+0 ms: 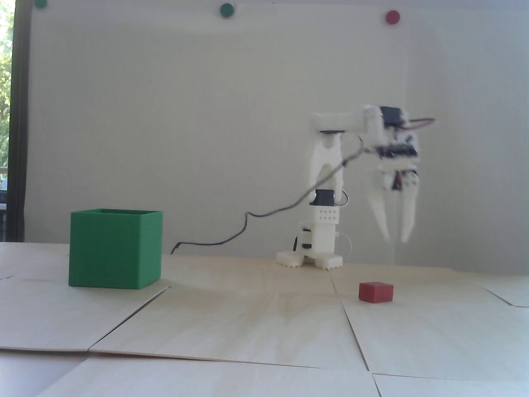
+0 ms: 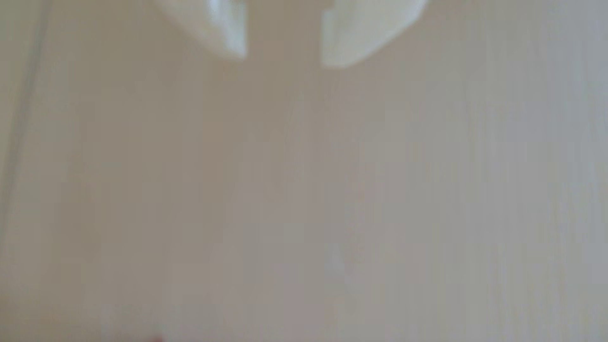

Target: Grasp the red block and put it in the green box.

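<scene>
Red block (image 1: 375, 292) sits flat on the pale wooden table (image 1: 256, 326), towards the right in the fixed view, wider than it is tall, with nothing touching it. Above it and a little further back hangs the white gripper (image 1: 395, 240), its two long fingers pointing straight down and tapering to tips that stand apart with a clear gap between them; nothing is held. The fingertips are well above the tabletop and clear of the block.

The white arm (image 1: 326, 165) rises from its base (image 1: 310, 259) near the back of the table, its upper link reaching to the right in that view before the wrist turns downward. A thin dark cable (image 1: 248, 215) trails from the arm down to the table on the left.

The green box (image 1: 115, 249), a thin-walled open-topped cube much larger than the block, stands upright on the table far to the left in the fixed view, well apart from both the block and the arm.

The wrist view is badly blurred. It shows the two pale fingertips (image 2: 230, 36) entering from the top edge with open space between them, over bare light wood. A small reddish smear (image 2: 157, 338) at the bottom edge may be the block, though the blur makes that uncertain.
</scene>
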